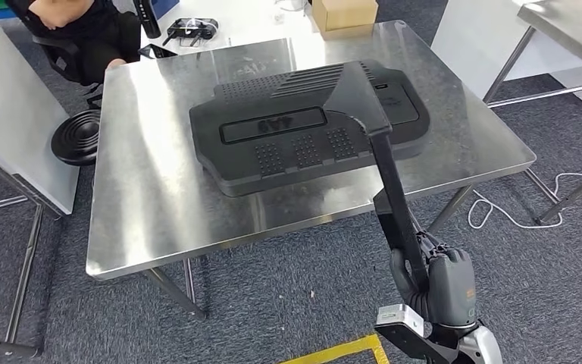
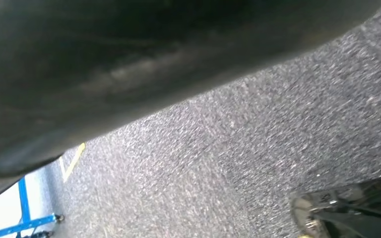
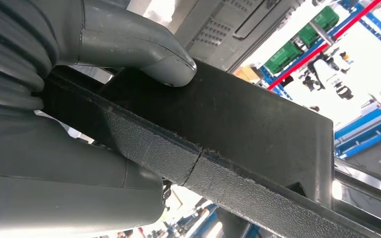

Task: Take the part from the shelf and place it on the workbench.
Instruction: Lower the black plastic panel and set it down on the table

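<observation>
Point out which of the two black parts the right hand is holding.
The long narrow black part, gripped by the right hand and overhanging the table edge. The broad flat black part lies free on the steel workbench.

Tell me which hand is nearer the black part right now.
Right. The right hand grips the narrow arm of the part past the workbench edge. The left wrist view looks down at the floor, away from it.

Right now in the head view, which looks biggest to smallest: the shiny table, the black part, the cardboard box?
1. The shiny table looks biggest.
2. The black part lying on it comes next.
3. The cardboard box looks smallest, though it sits farther away and is cut off.
</observation>
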Tool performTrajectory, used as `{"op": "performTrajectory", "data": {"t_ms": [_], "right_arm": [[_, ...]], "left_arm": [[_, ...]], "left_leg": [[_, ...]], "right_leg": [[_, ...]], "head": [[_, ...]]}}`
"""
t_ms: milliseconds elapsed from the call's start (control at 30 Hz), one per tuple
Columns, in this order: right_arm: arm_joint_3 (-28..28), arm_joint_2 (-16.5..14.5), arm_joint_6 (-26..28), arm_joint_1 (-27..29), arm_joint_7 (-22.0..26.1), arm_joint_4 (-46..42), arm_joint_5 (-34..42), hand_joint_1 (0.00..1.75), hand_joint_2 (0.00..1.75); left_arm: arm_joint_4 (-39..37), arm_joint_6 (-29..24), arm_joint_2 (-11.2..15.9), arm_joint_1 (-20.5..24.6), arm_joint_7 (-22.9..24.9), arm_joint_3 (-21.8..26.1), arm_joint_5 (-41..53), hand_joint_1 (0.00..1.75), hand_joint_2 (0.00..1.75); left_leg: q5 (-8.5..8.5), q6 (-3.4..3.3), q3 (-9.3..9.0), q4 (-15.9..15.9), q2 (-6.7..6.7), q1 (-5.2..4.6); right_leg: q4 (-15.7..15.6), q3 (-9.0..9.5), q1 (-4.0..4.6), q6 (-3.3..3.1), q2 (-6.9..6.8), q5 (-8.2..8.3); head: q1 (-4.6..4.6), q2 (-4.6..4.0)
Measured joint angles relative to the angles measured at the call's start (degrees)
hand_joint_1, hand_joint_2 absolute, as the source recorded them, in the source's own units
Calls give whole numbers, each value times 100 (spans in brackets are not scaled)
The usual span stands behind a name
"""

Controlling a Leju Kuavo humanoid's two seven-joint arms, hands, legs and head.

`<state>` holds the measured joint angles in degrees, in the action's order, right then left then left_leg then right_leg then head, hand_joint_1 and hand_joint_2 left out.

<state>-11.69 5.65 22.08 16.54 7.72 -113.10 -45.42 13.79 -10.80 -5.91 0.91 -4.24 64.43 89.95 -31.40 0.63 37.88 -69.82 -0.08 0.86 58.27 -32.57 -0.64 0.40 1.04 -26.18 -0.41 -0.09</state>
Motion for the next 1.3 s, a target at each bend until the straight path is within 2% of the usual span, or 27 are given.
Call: {"op": "performTrajectory", "data": {"t_ms": [33, 67, 100, 233, 300, 367, 400, 433, 467, 533, 567, 633, 667, 733, 767, 800, 867, 900, 933, 967, 1000, 1033, 1067, 1100, 1133, 1233, 1300], "right_arm": [[0, -5, -1, -3, 0, 4, -2, 175, 175], [1, -8, -1, -10, -1, 8, -2, 175, 175], [1, -9, -1, -17, -1, 10, -2, 175, 175], [-10, -14, -1, -30, -2, 10, -5, 175, 175], [-16, -14, -1, -46, -1, 9, -7, 175, 175], [-20, -12, -1, -59, 0, 12, -5, 175, 175], [-22, -12, -1, -58, -1, 15, -4, 175, 175], [-24, -12, -1, -57, -1, 18, -4, 175, 175], [-26, -12, -1, -57, -1, 20, -4, 175, 175], [-26, -12, -1, -61, -1, 21, -5, 175, 175], [-27, -12, -1, -66, -1, 22, -5, 175, 175], [-28, -12, -1, -73, -2, 23, -5, 175, 175], [-28, -12, -1, -73, -3, 24, -5, 175, 175], [-28, -12, -1, -70, -4, 23, -6, 175, 175], [-26, -12, -1, -69, -4, 22, -6, 175, 175], [-25, -12, 0, -69, -4, 21, -7, 175, 175], [-22, -12, 0, -70, -5, 21, -22, 175, 175], [-22, -12, 0, -70, -9, 22, -40, 175, 175], [-23, -11, -1, -75, -27, 22, -81, 175, 175], [-22, -9, -9, -86, -64, 23, -147, 175, 175], [-14, 5, -33, -110, -128, 23, -236, 175, 175], [6, 34, -75, -147, -211, 23, -339, 175, 175], [43, 85, -140, -191, -302, 22, -433, 175, 175], [97, 159, -213, -239, -388, 19, -506, 175, 175], [168, 249, -291, -276, -461, 10, -549, 175, 175], [497, 602, -545, -311, -617, -67, -550, 175, 175], [811, 874, -738, -313, -667, -152, -481, 175, 175]], "left_arm": [[0, 0, 2, -2, 0, 1, 0, 0, 0], [0, 0, 2, -1, 0, 1, 1, 0, 0], [0, 0, 2, 1, 1, 1, 1, 0, 0], [0, -1, -9, 8, 2, 0, 1, 0, 0], [1, -5, -14, 11, 2, 1, 1, 0, 0], [2, -8, -10, 13, 1, 0, 0, 0, 0], [1, -8, -10, 14, 1, 0, 1, 0, 0], [1, -7, -10, 14, 1, 0, 1, 0, 0], [1, -5, -13, 14, 1, 0, 1, 0, 0], [1, -4, -23, 12, 0, 0, 1, 0, 0], [1, -3, -27, 11, 0, -1, 1, 0, 0], [1, -4, -27, 11, 0, -1, 1, 0, 0], [0, -4, -27, 12, 0, -2, 1, 0, 0], [1, -5, -27, 15, 1, -1, 1, 0, 0], [1, -5, -26, 16, 1, -1, 1, 0, 0], [1, -5, -26, 18, 1, -1, 1, 0, 0], [0, -4, -28, 13, 3, -1, 1, 0, 0], [0, -4, -29, 9, 6, -1, 1, 0, 0], [0, -4, -30, 5, 10, 0, 1, 0, 0], [0, -5, -30, 0, 19, 1, 1, 0, 0], [0, -5, -29, -2, 27, 1, 1, 0, 0], [0, -6, -28, -4, 36, 2, 1, 0, 0], [0, -6, -28, -4, 49, 6, 1, 0, 0], [0, -4, -28, -1, 62, 13, 1, 0, 0], [0, -3, -29, 2, 76, 23, 1, 0, 0], [1, -1, -43, -2, 104, 54, 1, 0, 0], [3, -9, -51, -21, 108, 71, 1, 0, 0]], "left_leg": [[221, -20, -137, 365, -27, -1], [363, -38, -251, 664, -48, -3], [429, -57, -317, 849, -66, -12], [438, -163, -366, 986, -40, -27], [436, -227, -411, 1024, -23, 0], [407, -263, -429, 1026, -12, 1], [390, -268, -438, 1026, -8, 3], [370, -263, -454, 1026, -5, 8], [348, -249, -482, 1026, -4, 18], [294, -198, -552, 1026, -5, 37], [259, -158, -581, 1024, -7, 32], [207, -87, -619, 1039, -3, 7], [192, -56, -637, 1058, 5, 0], [157, -4, -672, 1053, 23, 15], [87, 15, -641, 934, 25, 23], [-34, 29, -546, 700, 22, 29], [-352, 35, -165, -43, 12, 30], [-444, 36, 40, -370, 10, 31], [-431, 33, 182, -542, 8, 31], [-301, 24, 225, -507, 8, 31], [-70, 6, 164, -260, 5, 31], [191, -20, 40, 100, -2, 30], [376, -49, -96, 447, -15, 20], [479, -77, -207, 713, -27, 10], [500, -100, -262, 854, -39, -5], [465, -177, -296, 946, -51, -29], [466, -247, -336, 989, -47, -6]], "right_leg": [[5, 25, 7, 22, 16, -33], [11, 46, 23, 50, 32, -65], [14, 52, 36, 78, 44, -85], [61, 14, 30, 189, 34, -136], [496, -227, 19, 211, -19, -309], [1276, -689, -9, 212, -41, -557], [1563, -887, -25, 234, -42, -613], [1660, -988, -40, 278, -46, -584], [1510, -959, -55, 340, -55, -458], [721, -625, -79, 458, -117, -84], [354, -444, -68, 466, -142, 55], [21, -272, -36, 376, -156, 148], [17, -255, -15, 311, -130, 141], [2, -226, -41, 213, -103, 131], [-7, -195, -57, 167, -95, 117], [-15, -157, -74, 122, -91, 99], [-15, -91, -52, 47, -88, 47], [-14, -59, -36, 18, -81, 25], [-14, -26, -19, -2, -69, 2], [-13, 12, -8, -11, -51, -23], [-12, 57, -2, -8, -32, -51], [-12, 101, 1, 6, -17, -83], [-5, 131, 19, 33, -4, -119], [1, 151, 31, 64, 7, -150], [2, 155, 40, 98, 12, -172], [0, 141, 24, 195, 8, -206], [276, -4, 13, 232, -19, -332]], "head": [[-1, 0], [3, 0], [5, 0], [4, 0], [29, 0], [49, 0], [49, 0], [49, 0], [50, 0], [57, 0], [66, 0], [73, 0], [72, 0], [67, 0], [57, 0], [48, 0], [36, 0], [39, 0], [39, 0], [37, 0], [37, 0], [34, 0], [33, 0], [33, 0], [36, 0], [39, 0], [53, 0]]}}
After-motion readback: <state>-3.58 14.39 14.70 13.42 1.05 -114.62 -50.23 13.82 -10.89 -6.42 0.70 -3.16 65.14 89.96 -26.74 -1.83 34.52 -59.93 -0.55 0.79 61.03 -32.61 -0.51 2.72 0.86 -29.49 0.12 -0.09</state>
